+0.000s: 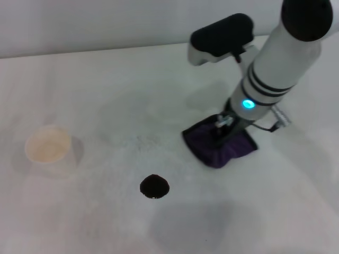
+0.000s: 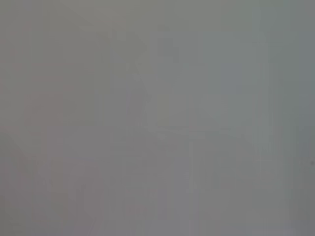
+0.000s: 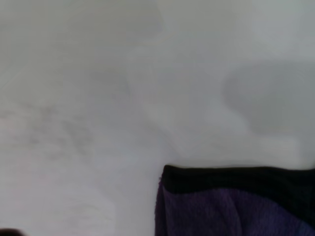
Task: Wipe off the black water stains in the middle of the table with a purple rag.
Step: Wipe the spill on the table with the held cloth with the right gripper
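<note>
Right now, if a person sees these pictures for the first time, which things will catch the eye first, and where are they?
The glossy black water stain stands out on the white table, near the front middle. To its right and farther back, the right end effector presses down on the crumpled purple rag, well apart from the stain. A pale paper cup stands alone at the left.

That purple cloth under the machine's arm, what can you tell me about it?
The purple rag is a small dark purple cloth with black edging, soft and fuzzy-looking. It lies bunched and partly folded on the white table, to the right of the black water stain and apart from it. The right gripper comes down onto its middle.
</note>
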Robot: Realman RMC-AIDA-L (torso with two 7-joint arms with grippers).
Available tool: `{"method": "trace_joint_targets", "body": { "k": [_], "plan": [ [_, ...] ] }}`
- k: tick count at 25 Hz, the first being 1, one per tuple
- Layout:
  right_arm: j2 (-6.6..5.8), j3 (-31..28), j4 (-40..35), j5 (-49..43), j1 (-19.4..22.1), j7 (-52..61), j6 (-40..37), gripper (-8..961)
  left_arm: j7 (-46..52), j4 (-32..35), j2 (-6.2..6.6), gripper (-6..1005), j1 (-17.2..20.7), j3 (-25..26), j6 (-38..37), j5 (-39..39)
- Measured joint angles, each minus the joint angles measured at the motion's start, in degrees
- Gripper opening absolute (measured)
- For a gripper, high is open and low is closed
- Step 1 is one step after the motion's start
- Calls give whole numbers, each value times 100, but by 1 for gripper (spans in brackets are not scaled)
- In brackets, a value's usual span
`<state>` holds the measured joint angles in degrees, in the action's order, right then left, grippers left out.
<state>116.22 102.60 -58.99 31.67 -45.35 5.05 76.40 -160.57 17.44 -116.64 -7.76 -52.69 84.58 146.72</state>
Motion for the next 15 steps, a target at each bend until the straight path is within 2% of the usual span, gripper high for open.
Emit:
{"method": "trace_joint_targets", "body": {
  "k": [7,15],
  "plan": [
    [-1,1304,5,885,-355,335,-679,63,-9,46,85,893,-114,120,-67,0],
    [-3,2552,-272,1751,-617,842,-1471,64,-118,145,100,892,-185,302,-143,-23]
  ]
}}
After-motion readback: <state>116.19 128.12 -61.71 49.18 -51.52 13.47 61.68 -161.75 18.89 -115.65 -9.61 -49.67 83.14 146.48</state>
